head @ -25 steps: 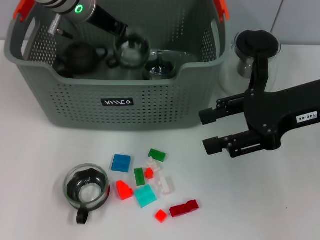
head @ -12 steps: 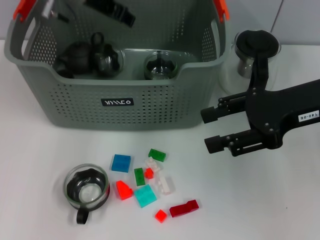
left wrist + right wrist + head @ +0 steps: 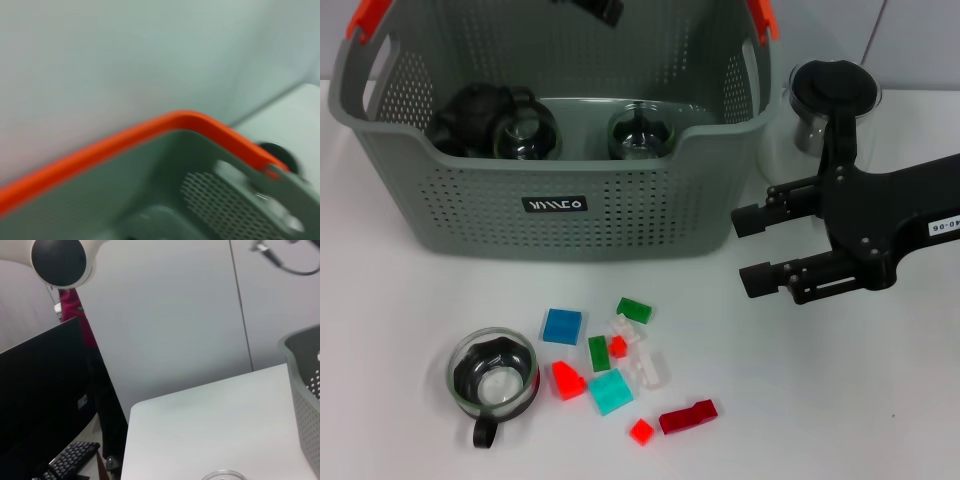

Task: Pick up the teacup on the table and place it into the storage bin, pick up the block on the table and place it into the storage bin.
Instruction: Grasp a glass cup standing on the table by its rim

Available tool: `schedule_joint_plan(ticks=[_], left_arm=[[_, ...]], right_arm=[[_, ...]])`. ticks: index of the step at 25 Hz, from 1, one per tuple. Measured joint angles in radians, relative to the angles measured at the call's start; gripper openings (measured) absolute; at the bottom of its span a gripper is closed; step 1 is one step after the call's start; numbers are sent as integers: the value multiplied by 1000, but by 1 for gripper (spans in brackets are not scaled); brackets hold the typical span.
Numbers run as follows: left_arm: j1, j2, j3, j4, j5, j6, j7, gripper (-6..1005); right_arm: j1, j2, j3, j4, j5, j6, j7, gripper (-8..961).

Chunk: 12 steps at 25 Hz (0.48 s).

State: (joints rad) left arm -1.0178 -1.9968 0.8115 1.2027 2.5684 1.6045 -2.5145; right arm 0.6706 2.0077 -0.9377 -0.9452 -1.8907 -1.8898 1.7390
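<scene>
The storage bin (image 3: 555, 150) fills the upper left of the frame and holds two glass cups. One teacup (image 3: 493, 378) stands lower left on the table (image 3: 840, 400), beside scattered blocks (image 3: 611, 390). My right gripper (image 3: 752, 248) hovers centre right, jaws apart. Left gripper (image 3: 592, 8): jaws open.

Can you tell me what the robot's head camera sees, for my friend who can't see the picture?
A grey storage bin holding glass cups sits on a white table. In front lie small coloured blocks and a glass teacup. The right gripper hovers open beside the bin, near a glass pitcher.
</scene>
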Motion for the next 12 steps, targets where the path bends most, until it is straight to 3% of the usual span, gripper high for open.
schedule_joint_plan(ticks=[3,12], left_arm=[[25,0,-12,63,-44,116,0,860],[121,4,-63,221,-133,426,-6,861]], right_arm=[[0,0,7,5,0,0,-10,713],[2,5,22,7,4,2,-18,713]])
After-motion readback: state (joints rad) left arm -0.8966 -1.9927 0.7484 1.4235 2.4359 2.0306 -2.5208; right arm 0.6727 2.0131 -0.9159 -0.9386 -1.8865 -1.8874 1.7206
